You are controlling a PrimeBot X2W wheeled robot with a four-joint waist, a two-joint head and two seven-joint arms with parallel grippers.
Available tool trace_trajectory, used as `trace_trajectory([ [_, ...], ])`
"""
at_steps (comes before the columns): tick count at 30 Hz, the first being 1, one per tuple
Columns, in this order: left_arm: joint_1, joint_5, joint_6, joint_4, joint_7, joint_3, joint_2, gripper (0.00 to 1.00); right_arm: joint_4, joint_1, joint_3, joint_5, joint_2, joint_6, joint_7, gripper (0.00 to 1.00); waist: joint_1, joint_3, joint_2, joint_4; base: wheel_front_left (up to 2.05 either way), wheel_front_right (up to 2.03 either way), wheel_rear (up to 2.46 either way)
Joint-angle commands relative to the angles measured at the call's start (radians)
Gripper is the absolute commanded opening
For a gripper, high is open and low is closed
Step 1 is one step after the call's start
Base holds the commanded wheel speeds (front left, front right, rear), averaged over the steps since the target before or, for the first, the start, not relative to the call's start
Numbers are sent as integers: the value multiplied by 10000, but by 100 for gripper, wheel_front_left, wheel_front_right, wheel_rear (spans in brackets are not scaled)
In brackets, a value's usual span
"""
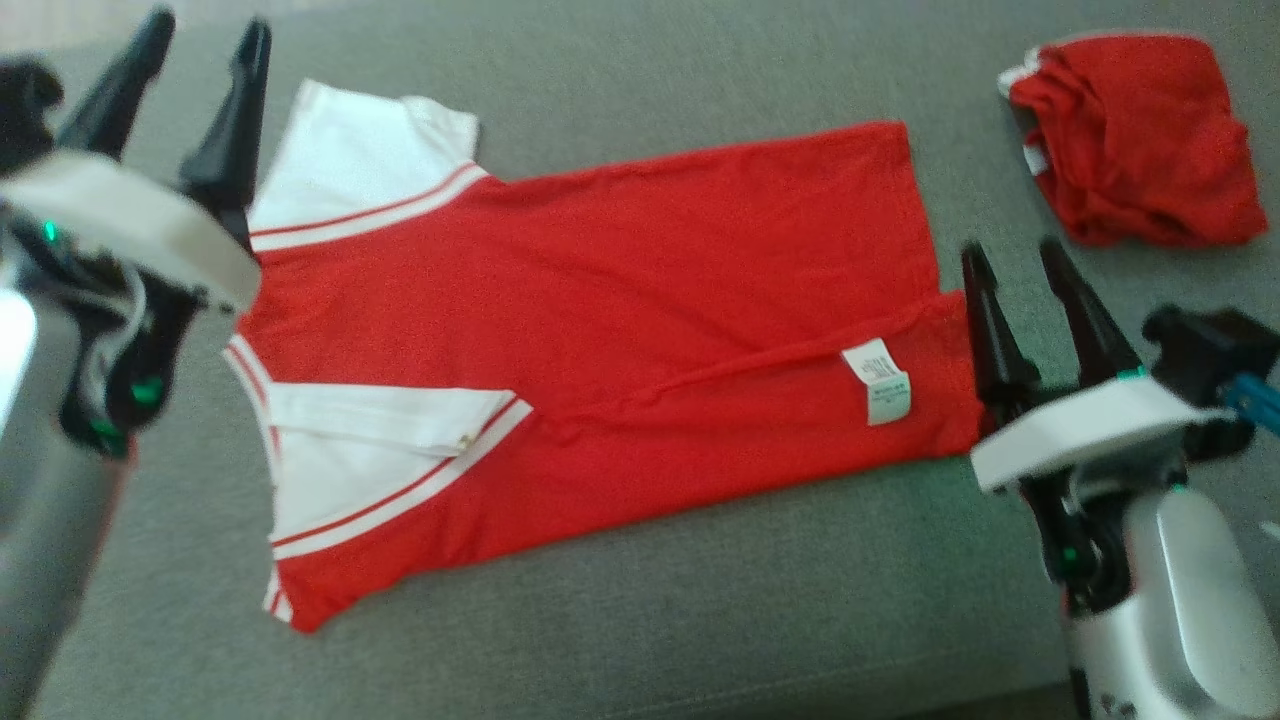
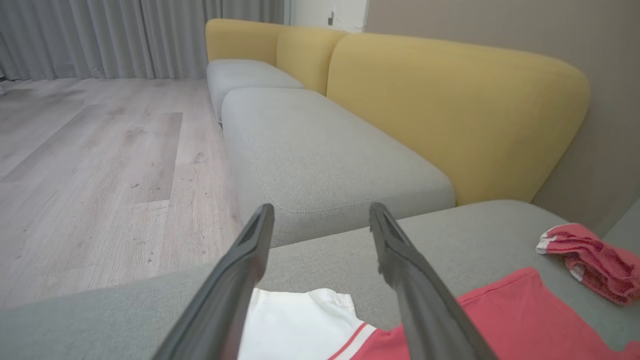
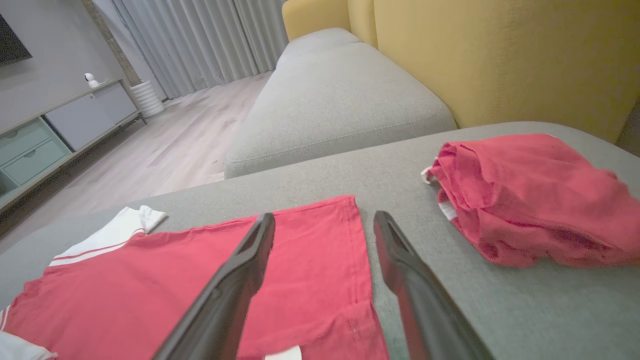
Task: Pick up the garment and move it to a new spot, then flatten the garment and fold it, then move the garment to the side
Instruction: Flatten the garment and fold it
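Garment's (image 1: 600, 330) edge sits partly behind left gripper (image 1: 209, 22); its jaws and right gripper's (image 1: 1010, 248) stand released.

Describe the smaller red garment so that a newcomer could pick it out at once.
Start at the grey sofa with the yellow backrest, where a red shirt lies flat on the seat. Beyond that shirt's hem, near the seat's far right corner in the head view, sits the smaller red garment: bunched into a heap, not laid flat.
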Motion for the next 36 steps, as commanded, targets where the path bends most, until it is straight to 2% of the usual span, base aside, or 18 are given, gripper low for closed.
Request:
trace_trajectory([
  [1,-592,157,-93,-50,198,322,525,100,-420,-355,356,71,-51,65,-133,100,-2,593,0,-499,0,0,0],
  [5,-1697,433,-371,943,1016,28,809,100,-645,-934,975,285,-51,65,-358,100,-2,1374,0,-1101,0,0,0],
  [16,-3124,962,-464,3489,2221,-163,1685,100,-966,-1581,1734,431,-51,65,-645,100,-2,2661,0,-2126,0,0,0],
  [21,-3187,867,-343,3962,2799,-187,1857,100,-901,-1607,1751,474,-51,65,-755,100,-2,2730,0,-2218,0,0,0],
  [27,-3180,1026,84,4073,3112,-258,1986,100,-817,-1630,1821,574,-51,65,-850,100,-2,2730,0,-2150,0,0,0],
  [31,-3097,985,87,4074,3192,-329,1930,100,-780,-1687,1837,556,-51,65,-849,100,-2,2720,0,-2088,0,0,0],
  [36,-2921,718,-138,4025,3519,-499,1721,100,-757,-1785,1858,532,-51,65,-834,100,-2,2717,0,-2025,0,0,0],
])
